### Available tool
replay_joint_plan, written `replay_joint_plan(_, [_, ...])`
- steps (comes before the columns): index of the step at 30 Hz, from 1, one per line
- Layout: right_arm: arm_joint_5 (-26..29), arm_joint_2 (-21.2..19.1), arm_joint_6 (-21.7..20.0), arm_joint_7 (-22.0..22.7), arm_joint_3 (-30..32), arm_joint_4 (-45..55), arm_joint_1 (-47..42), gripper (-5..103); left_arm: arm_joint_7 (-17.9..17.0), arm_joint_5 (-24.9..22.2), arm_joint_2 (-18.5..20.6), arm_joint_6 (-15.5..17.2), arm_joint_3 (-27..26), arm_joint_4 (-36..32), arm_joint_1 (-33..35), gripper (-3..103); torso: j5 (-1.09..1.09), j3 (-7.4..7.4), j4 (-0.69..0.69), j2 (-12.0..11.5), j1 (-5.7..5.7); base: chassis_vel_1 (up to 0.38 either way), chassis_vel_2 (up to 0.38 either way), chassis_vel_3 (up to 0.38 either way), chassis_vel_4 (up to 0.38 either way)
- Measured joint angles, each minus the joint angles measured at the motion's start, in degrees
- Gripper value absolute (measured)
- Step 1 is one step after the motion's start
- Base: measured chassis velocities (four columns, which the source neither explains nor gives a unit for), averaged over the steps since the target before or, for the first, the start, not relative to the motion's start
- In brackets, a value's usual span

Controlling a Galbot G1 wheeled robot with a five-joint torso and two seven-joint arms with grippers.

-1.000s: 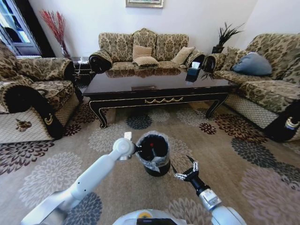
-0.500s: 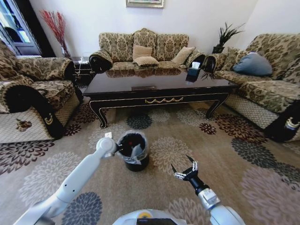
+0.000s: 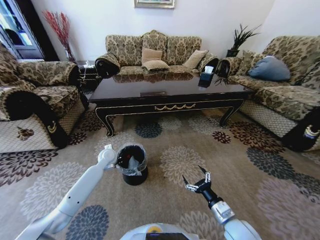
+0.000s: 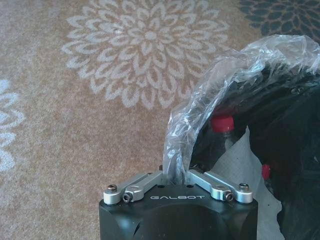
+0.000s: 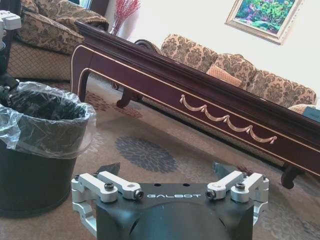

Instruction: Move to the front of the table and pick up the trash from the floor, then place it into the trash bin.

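Left end effector clamps the trash bin rim on open floor.

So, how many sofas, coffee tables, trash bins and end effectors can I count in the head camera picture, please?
Sofas: 3
Coffee table: 1
Trash bin: 1
End effectors, left end effector and right end effector: 2
Total: 7

Trash bin on the floor before the table
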Motion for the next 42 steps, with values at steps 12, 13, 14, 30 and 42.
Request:
replay_joint_plan(12, [0.6, -0.4, -0.1, 0.0, 0.0, 0.0, 0.5, 100, 0.5, 0.7, 1.5, -0.1, 0.1, -4.5, -0.3, 23, -0.02, 0.01, 0.02, 0.0, 0.0, 0.0, 0.0, 0.0, 0.0])
replay_joint_plan(13, [0.6, -0.4, -0.1, 0.0, 0.0, 0.0, 0.5, 100, 0.9, 1.6, 1.9, -0.1, 0.1, -5.4, -0.4, 28, -0.02, 0.01, 0.02, 0.0, 0.0, 0.0, 0.0, 0.0, 0.0])
replay_joint_plan(14, [0.6, -0.4, -0.1, 0.0, 0.0, 0.0, 0.5, 100, 0.9, 1.6, 1.9, -0.1, 0.1, -5.4, -0.4, 28, -0.02, 0.01, 0.02, 0.0, 0.0, 0.0, 0.0, 0.0, 0.0])
replay_joint_plan(30, [3.6, 4.3, 0.9, 0.1, 2.8, 0.4, 0.4, 100, 10.9, 13.1, 10.2, -2.2, -9.4, -21.3, 9.4, 88, -0.04, 0.01, 0.0, 0.0, 0.0, 0.0, 0.0, 0.0, 0.0])
replay_joint_plan(42, [15.3, 14.2, 3.2, -0.9, 6.6, -2.9, 5.6, 100, 44.2, 60.6, 6.2, -29.0, -31.1, -26.5, 41.5, 100, -0.04, 0.0, 0.04, 0.0, 0.0, 0.0, 0.0, 0.0, 0.0])
